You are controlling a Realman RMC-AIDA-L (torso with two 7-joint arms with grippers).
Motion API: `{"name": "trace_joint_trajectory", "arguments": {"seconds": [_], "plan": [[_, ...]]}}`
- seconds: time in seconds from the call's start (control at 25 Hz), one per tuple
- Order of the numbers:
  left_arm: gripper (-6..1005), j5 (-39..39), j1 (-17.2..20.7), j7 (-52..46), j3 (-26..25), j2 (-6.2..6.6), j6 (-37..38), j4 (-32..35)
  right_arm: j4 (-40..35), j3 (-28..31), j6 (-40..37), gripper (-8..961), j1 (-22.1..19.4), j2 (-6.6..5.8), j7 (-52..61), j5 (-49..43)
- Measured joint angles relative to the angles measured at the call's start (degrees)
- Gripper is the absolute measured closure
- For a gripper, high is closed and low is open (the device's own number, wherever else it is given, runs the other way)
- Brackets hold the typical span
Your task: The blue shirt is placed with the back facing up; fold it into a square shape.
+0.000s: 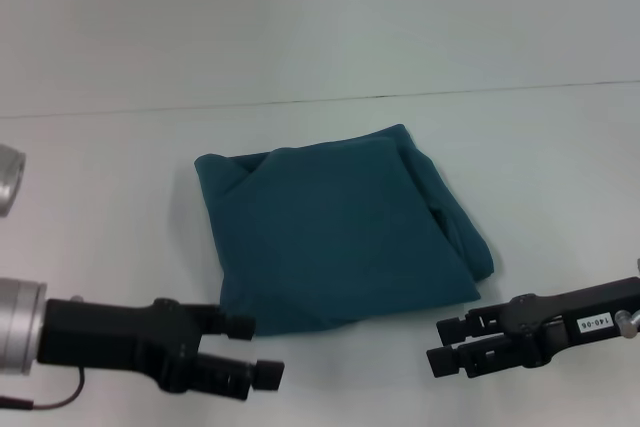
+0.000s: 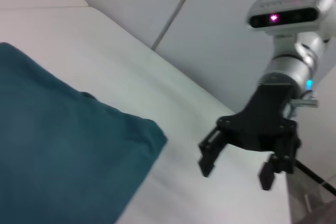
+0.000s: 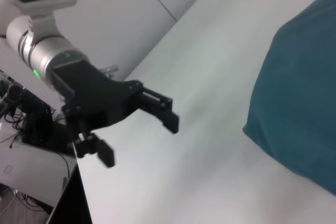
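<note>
The white counter (image 1: pixel 120 157) fills the head view, bare enough around the cloth that both arms can reach in from the near side.

On it, at the centre and tilted slightly so its far right corner points toward 1 o'clock, lies the blue shirt (image 1: pixel 335 242). It is already gathered into a compact, roughly square bundle with plain fabric uppermost. No lettering shows. A thick rolled fold runs down its right edge and a crease crosses the far left corner, so the layers are stacked rather than pressed flat. Judging by that shape, the folding looks essentially done, with at most some squaring of the looser right edge left.

The left gripper (image 1: pixel 245 352) sits at about 7 o'clock from the shirt, just off its near left corner and apart from the cloth. Its fingers (image 3: pixel 163 114) stand spread and hold nothing, as the right wrist view shows clearly.

The right gripper (image 1: pixel 450 344) is at about 5 o'clock, near the shirt's near right corner and also clear of it. Its fingers (image 2: pixel 207 156) are likewise parted and empty in the left wrist view. Both arms flank the near edge, which reads as a released, backed-off pose that leaves the bundle undisturbed.
</note>
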Motion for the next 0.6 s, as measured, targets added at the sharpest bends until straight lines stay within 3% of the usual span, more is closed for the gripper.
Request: {"name": "trace_joint_trajectory", "arguments": {"seconds": [0.2,0.6], "plan": [[62,0.10,-0.62,-2.88,1.32,-0.30,-4.49,-0.23,0.08,-0.01,0.37,135,0.00,0.48,0.06,0.02],[62,-0.10,-1.41,-4.27,1.49,-0.45,-6.28,-0.38,0.10,0.99,1.62,135,0.03,0.65,-0.10,0.51]]}}
